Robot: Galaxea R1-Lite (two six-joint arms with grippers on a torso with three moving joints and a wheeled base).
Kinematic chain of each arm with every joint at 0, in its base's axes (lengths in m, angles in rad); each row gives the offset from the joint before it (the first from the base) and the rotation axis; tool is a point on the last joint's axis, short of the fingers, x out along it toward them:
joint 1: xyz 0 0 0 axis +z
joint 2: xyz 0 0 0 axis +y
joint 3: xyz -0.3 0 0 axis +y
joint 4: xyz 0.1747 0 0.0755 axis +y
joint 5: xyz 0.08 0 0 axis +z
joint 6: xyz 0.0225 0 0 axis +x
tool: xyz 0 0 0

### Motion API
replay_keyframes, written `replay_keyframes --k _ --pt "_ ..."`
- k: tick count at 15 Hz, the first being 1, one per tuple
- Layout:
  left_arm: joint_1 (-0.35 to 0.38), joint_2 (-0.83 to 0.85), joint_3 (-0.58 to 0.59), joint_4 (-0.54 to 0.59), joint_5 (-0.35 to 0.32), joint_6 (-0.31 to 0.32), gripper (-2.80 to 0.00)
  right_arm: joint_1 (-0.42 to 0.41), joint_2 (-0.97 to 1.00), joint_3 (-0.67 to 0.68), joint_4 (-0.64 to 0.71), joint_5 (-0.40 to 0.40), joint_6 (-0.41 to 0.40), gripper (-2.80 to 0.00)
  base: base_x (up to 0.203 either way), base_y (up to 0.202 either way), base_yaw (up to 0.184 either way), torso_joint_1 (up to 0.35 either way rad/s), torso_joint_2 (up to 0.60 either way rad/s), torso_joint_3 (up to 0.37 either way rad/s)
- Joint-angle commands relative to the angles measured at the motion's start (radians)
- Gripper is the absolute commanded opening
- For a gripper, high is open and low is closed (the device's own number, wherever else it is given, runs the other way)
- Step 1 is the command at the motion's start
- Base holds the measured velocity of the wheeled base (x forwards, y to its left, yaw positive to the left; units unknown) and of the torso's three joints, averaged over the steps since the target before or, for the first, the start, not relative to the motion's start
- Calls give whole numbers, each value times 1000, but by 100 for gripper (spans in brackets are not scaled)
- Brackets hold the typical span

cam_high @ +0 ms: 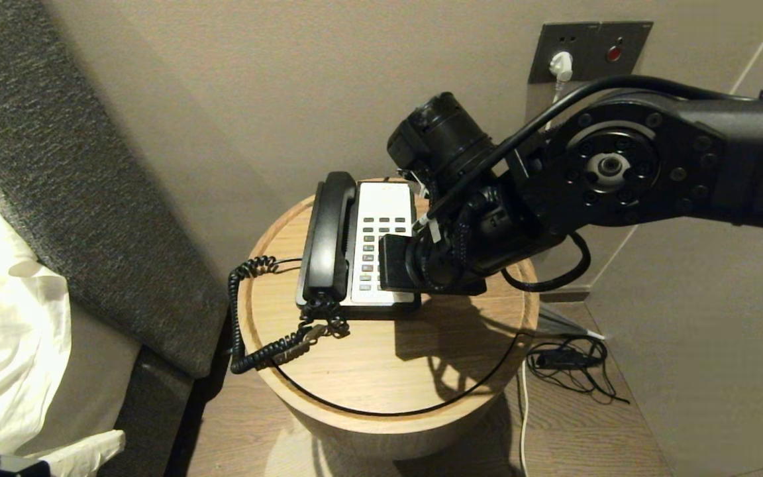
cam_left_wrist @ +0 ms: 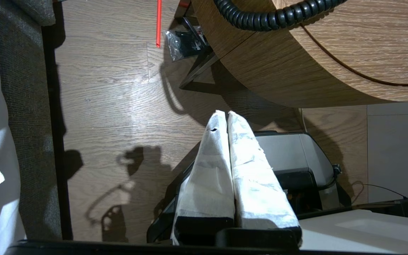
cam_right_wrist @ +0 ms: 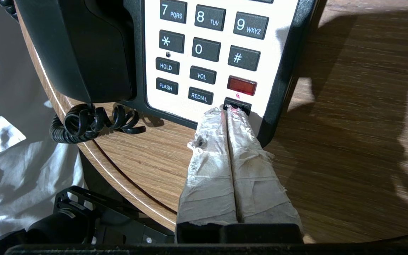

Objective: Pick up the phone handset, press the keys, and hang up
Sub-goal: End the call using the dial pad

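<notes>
**Tech A:** Where is the handset?

**Tech B:** The handset (cam_high: 327, 238) lies seated in the cradle on the phone (cam_high: 381, 245), along the phone's 9 o'clock side. The phone sits on the round table (cam_high: 381, 371), toward the 12 o'clock part of the top. The coiled cord (cam_high: 249, 318) loops off the table edge at 8 o'clock.

**Tech A:** Right gripper condition?

**Tech B:** The right gripper (cam_right_wrist: 228, 110) has its two wrapped fingers pressed flat together, holding nothing. The tips rest on the lowest black key (cam_right_wrist: 237, 104) of the keypad, directly under the red key (cam_right_wrist: 241, 85), at the phone's 5 o'clock corner. REDIAL (cam_right_wrist: 200, 95) is the next key toward the handset.

**Tech A:** Left gripper?

**Tech B:** The left gripper (cam_left_wrist: 227, 115) is parked low, beside the table and above the floor (cam_left_wrist: 112, 106). Its fingers are closed against each other with nothing between them.
</notes>
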Motion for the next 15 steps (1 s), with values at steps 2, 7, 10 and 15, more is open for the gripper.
replay_keyframes --k 2,7,10,15 --pt "0 -4 7 1 2 -2 -280 -2 2 1 3 -2 1 -280 0 0 0 0 0 0" --pt "0 0 9 1 2 -3 -280 -2 -5 1 4 -2 -2 -280 0 0 0 0 0 0" --pt "0 2 10 1 2 -3 -280 -2 -17 1 9 -2 0 -280 0 0 0 0 0 0" --pt "0 0 13 1 2 -2 -280 -3 -7 1 3 -5 -2 -280 0 0 0 0 0 0"
